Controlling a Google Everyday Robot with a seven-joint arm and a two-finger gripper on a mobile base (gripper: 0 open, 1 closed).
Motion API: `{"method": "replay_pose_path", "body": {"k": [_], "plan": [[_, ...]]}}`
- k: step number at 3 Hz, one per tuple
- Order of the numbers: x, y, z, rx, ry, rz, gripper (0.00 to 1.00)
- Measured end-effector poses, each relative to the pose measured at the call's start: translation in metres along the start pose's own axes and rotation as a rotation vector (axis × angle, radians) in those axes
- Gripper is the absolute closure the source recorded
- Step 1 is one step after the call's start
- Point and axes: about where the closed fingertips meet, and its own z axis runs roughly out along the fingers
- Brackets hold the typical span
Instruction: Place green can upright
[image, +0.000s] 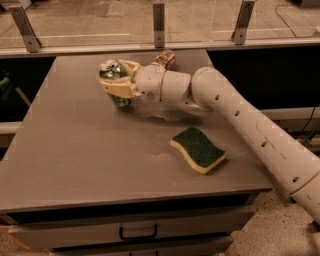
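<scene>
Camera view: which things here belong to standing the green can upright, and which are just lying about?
Part of the job:
- green can, being released at the rear of the table
- gripper, opening around it
- table

Lying about:
- sponge, front right
- brown can, behind the arm
</scene>
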Motion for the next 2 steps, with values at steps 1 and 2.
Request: {"method": "replay_pose_path", "body": {"k": [1,2], "plan": [[0.0037,0.0015,-0.0043,0.004,0.002,0.008,0.36],[0.0065,0.0036,-0.0077,0.008,0.002,0.016,0.12]]}}
